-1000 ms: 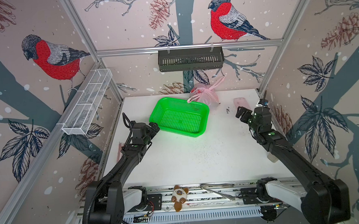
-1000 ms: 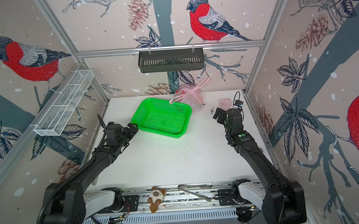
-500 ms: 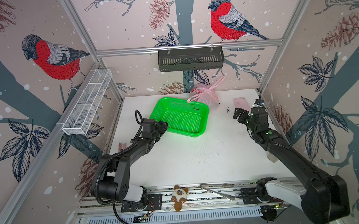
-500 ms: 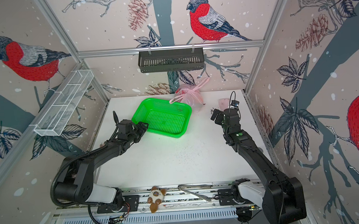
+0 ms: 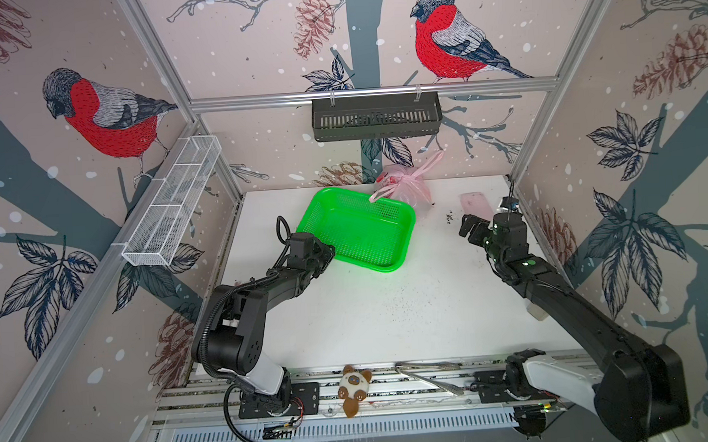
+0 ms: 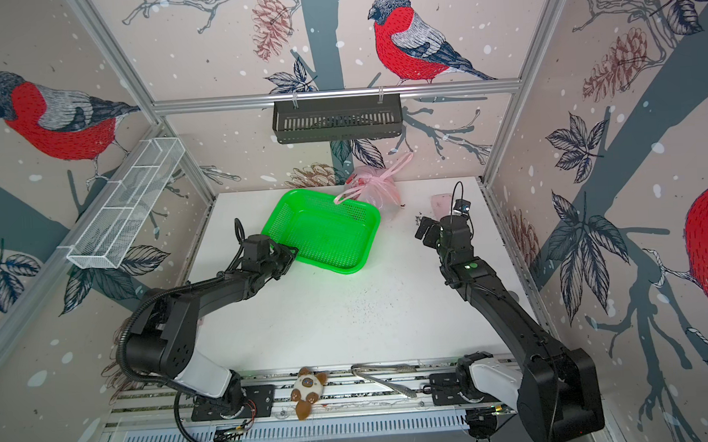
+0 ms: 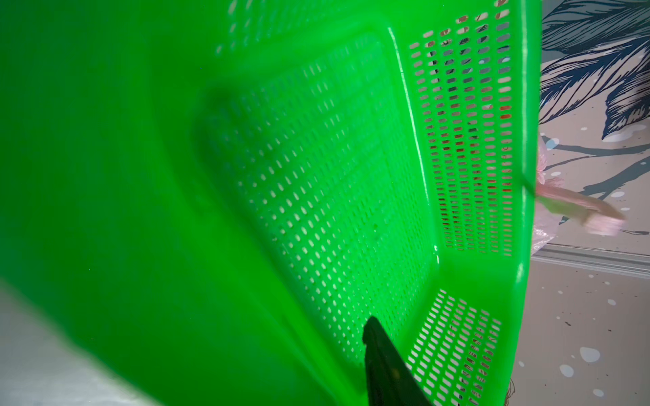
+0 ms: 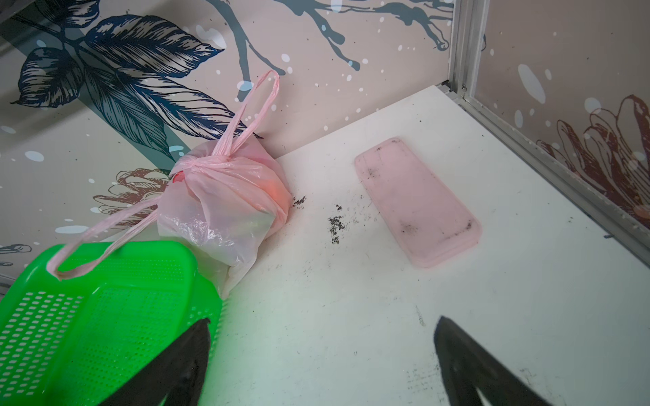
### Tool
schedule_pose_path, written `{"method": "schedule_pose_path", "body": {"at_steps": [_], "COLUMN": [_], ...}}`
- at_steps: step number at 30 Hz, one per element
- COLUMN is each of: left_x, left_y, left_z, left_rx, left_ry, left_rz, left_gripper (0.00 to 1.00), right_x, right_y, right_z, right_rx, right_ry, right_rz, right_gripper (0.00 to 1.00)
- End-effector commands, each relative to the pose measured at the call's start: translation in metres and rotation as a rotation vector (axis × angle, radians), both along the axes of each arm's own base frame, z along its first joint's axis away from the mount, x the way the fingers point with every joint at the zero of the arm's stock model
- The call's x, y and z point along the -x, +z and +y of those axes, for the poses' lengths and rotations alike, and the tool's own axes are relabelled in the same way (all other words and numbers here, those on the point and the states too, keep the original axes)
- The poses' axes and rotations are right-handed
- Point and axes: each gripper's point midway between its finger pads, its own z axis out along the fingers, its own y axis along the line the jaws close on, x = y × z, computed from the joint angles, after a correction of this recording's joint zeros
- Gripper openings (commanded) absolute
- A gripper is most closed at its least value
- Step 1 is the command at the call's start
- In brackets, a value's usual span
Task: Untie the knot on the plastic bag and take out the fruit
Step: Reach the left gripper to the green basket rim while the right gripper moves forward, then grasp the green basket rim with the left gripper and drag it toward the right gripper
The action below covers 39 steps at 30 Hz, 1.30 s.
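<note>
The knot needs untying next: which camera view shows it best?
The right wrist view: the knot is close, sharp and unobstructed. In both top views the knot is tiny. The left wrist view is filled by the green basket.

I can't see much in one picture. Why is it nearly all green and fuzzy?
Left wrist view: the green basket is very close, so its near side blurs; far holes look sharp. Right wrist view: the plastic bag is crisp; green glow tints the table.

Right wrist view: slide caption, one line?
Open right gripper faces the plastic bag, knot tied, beside green basket and pink slab.
</note>
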Motion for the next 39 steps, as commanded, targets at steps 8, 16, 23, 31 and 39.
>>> {"method": "schedule_pose_path", "body": {"at_steps": [8,16,23,31,39], "left_x": [0.016,0.031,0.039,0.046,0.059], "left_y": [0.004,0.008,0.014,0.027,0.015], "left_z": [0.002,0.004,-0.013,-0.055,-0.120], "left_rx": [-0.023,-0.118,-0.186,-0.281,-0.268], "left_ry": [-0.032,-0.170,-0.342,-0.510,-0.642], "left_rz": [-0.010,0.021,0.022,0.005,0.024], "left_gripper": [0.13,0.03,0.01,0.00,0.00], "right_x": [0.011,0.032,0.048,0.054,0.060], "right_y": [0.007,0.006,0.008,0.022,0.020], "right_z": [0.005,0.004,-0.001,-0.013,-0.021], "right_rx": [-0.014,-0.025,-0.024,0.036,0.054], "right_ry": [-0.005,-0.031,-0.054,-0.091,-0.121], "right_rz": [-0.020,-0.029,-0.045,-0.045,-0.043], "right_gripper": [0.99,0.99,0.99,1.00,0.99]}}
